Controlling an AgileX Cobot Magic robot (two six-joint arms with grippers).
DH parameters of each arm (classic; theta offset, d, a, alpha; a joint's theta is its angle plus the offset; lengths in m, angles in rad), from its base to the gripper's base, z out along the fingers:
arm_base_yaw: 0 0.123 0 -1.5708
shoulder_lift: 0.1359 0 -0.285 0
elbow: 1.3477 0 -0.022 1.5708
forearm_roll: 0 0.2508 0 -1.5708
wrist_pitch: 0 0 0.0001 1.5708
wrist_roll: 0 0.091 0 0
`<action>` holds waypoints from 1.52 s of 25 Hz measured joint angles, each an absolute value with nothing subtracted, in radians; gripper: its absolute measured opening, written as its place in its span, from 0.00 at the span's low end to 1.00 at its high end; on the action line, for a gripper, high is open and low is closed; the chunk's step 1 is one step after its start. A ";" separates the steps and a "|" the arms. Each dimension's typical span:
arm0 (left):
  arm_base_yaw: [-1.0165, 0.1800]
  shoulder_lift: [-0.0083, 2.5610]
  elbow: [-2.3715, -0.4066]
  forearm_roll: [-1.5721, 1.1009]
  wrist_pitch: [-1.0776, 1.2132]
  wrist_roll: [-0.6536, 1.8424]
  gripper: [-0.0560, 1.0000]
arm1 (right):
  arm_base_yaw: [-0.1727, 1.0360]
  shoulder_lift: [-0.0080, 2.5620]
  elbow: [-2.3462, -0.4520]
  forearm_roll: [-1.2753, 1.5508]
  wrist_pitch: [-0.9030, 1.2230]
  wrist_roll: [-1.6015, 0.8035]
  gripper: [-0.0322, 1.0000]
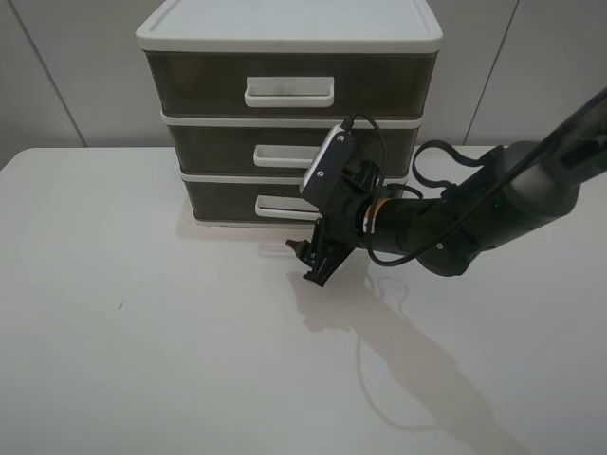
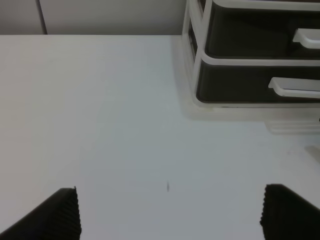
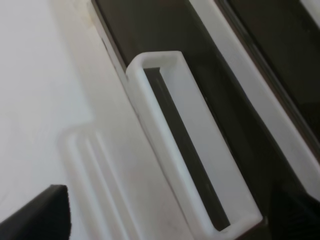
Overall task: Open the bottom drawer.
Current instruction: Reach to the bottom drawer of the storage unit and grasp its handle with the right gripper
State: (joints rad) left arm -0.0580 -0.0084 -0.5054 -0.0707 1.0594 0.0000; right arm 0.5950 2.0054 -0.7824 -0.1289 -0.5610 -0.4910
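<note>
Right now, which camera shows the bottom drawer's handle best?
Right wrist view: the bottom drawer's handle fills the frame, its loop seen close up, end to end. In the exterior high view the right arm covers its right part. The left wrist view shows it small, cut off by the frame edge.

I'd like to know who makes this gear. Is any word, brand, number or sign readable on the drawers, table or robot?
None: no text is readable in any view.
The drawer unit, the bottom drawer and its white handle are plain.
The white camera housing on the right arm shows no lettering.
The table bears only a tiny dark speck.
</note>
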 joint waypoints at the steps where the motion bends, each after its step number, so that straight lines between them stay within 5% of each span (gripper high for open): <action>1: -0.058 -0.008 -0.505 -0.071 1.059 0.000 0.76 | 0.595 2.010 -0.782 -0.129 -0.570 -0.491 0.79; 38: -0.058 -0.008 -0.505 -0.070 1.059 0.000 0.76 | 0.626 2.141 -0.880 -0.126 -0.581 -0.558 0.79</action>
